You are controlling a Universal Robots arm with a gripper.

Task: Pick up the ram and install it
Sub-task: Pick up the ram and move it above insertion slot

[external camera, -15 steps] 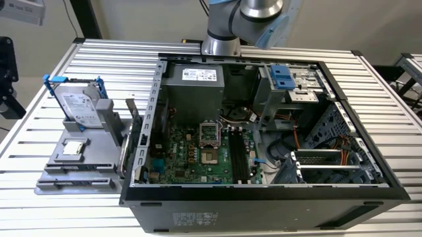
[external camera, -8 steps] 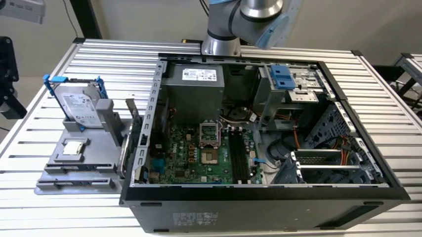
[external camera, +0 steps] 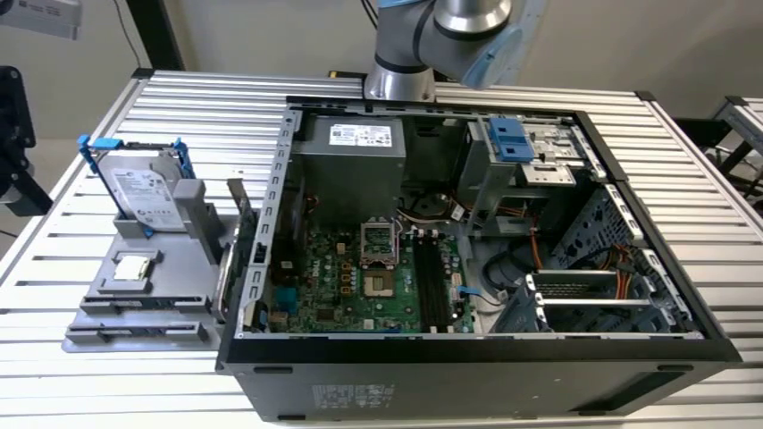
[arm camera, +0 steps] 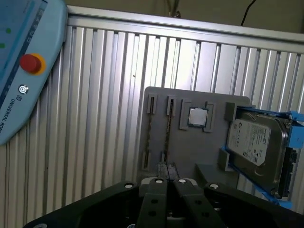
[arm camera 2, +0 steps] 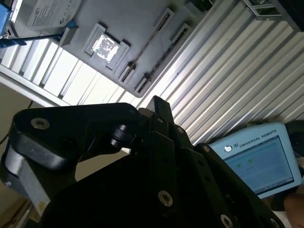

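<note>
The ram is in view. My gripper (arm camera: pixel 166 166) hangs high above the grey holder tray (arm camera: pixel 190 156), black fingers pressed together and shut, with nothing visible between them. Under the fingertips, the tray's two long narrow slots (arm camera: pixel 149 133) hold the thin ram sticks. In the exterior view the tray (external camera: pixel 179 290) lies on the exterior view's left of the open computer case (external camera: pixel 477 357). Inside the case are the green motherboard (external camera: pixel 346 277) and its black memory slots (external camera: pixel 431 290). The arm (external camera: pixel 441 36) rises behind the case.
A silver hard drive (arm camera: pixel 251 140) in blue brackets stands on the tray beside a small square CPU chip (arm camera: pixel 197 117). A teach pendant (arm camera: pixel 23 61) with a red button lies on the ribbed metal table (arm camera: pixel 104 95). The case holds a power supply (external camera: pixel 352 156) and drive cages (external camera: pixel 596 299).
</note>
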